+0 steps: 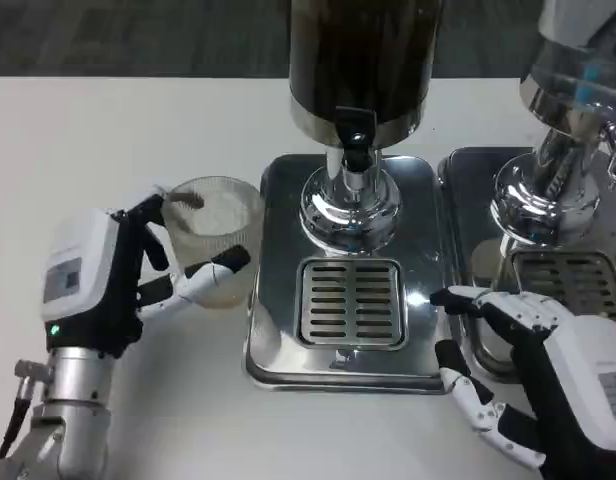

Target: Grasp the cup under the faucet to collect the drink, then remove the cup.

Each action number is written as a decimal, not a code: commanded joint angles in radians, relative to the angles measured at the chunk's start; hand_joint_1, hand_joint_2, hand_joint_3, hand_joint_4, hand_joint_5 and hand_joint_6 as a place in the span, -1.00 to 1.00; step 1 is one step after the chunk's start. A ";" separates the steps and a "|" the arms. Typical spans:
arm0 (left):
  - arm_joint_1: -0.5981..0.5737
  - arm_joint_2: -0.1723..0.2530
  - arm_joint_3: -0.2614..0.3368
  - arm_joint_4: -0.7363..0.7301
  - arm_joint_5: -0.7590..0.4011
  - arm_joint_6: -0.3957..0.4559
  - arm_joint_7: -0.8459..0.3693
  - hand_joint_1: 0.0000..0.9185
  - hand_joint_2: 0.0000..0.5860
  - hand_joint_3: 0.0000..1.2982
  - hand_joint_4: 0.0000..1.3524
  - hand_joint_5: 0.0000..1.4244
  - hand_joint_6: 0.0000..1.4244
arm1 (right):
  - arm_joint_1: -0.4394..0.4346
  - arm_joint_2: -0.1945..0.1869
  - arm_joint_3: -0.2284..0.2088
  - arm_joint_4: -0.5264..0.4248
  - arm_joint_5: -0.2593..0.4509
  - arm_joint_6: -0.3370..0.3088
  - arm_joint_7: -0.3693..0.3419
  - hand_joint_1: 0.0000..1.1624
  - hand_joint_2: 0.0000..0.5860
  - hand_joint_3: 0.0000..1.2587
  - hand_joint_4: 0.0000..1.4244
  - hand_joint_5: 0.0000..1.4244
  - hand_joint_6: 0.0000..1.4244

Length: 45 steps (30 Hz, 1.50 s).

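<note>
Fingers (203, 280) of left hand (98, 275) apparently wrapped around cup (216, 235), right hand (533, 370) spread, empty

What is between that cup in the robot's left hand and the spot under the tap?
Nothing visible. The cup, held by the left robot hand, sits just left of the steel tray. Only the tray's raised edge lies before the drip grate under the faucet.
</note>
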 commanded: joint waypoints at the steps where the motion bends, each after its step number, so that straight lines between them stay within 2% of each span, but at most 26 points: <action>1: -0.008 -0.016 -0.037 -0.023 0.029 -0.029 -0.008 -0.48 -0.28 -0.12 0.04 0.34 0.69 | 0.004 0.012 0.000 -0.005 0.009 -0.015 -0.018 -0.48 0.55 -0.36 -0.41 -0.41 -0.55; 11: -0.049 -0.083 -0.109 0.015 0.063 0.001 -0.065 -0.49 -0.29 -0.12 0.02 0.32 0.69 | 0.042 0.045 -0.012 -0.062 0.019 -0.012 -0.024 -0.47 0.57 -0.36 -0.41 -0.41 -0.55; 23: -0.090 -0.111 -0.167 0.047 0.092 0.034 -0.110 -0.52 -0.30 -0.17 -0.05 0.24 0.57 | 0.071 0.077 -0.016 -0.096 0.018 -0.007 -0.018 -0.46 0.58 -0.36 -0.41 -0.40 -0.55; 28: -0.099 -0.107 -0.195 0.048 0.104 0.047 -0.135 -0.57 -0.34 -0.26 -0.16 0.09 0.39 | 0.073 0.085 -0.013 -0.099 0.015 -0.005 -0.015 -0.46 0.58 -0.36 -0.41 -0.40 -0.55; 33: -0.094 -0.096 -0.217 0.040 0.104 0.056 -0.175 -0.69 -0.44 -0.36 -0.30 -0.13 0.03 | 0.070 0.090 -0.007 -0.093 0.015 -0.006 -0.015 -0.46 0.58 -0.35 -0.41 -0.39 -0.55; 40: -0.092 -0.088 -0.219 0.023 0.098 0.071 -0.217 -0.83 -0.52 -0.49 -0.44 -0.32 -0.29 | 0.058 0.096 0.002 -0.070 0.023 -0.008 -0.012 -0.46 0.58 -0.34 -0.41 -0.39 -0.55; 45: -0.085 -0.089 -0.216 -0.008 0.093 0.078 -0.226 -0.91 -0.59 -0.59 -0.55 -0.41 -0.40 | 0.048 0.097 0.009 -0.060 0.026 -0.007 -0.012 -0.46 0.58 -0.34 -0.40 -0.39 -0.55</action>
